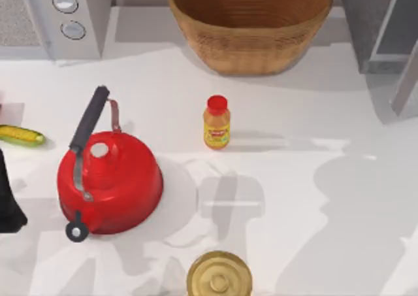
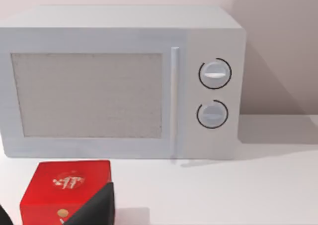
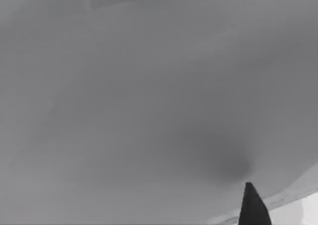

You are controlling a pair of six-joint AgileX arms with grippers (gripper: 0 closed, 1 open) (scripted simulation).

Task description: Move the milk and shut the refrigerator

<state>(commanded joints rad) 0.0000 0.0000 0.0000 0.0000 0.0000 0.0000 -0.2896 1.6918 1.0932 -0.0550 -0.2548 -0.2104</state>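
Plainly, the move turns on the refrigerator (image 1: 366, 28), which stands at the surface's far right corner. Its flat door panel (image 1: 406, 87) angles out toward the near side, so it is not yet shut. Where the milk sits I cannot tell.

The right gripper (image 3: 253, 210) is pressed close against a plain grey face, likely a refrigerator panel. Whether its jaws are open or closed I cannot tell. The right arm is by far the nearer to the refrigerator, so I judge the shutting falls to it.

The left arm (image 1: 9, 198) is parked at the left edge. The left gripper (image 2: 49, 219) faces the microwave (image 2: 124, 81) with its jaws apart, empty, just short of a red box (image 2: 67, 185).

Open surface lies in front of the refrigerator. The orange bottle (image 1: 216, 121), basket (image 1: 251, 44) and red kettle (image 1: 111, 178) are well apart from it, so the door's swing looks unobstructed.
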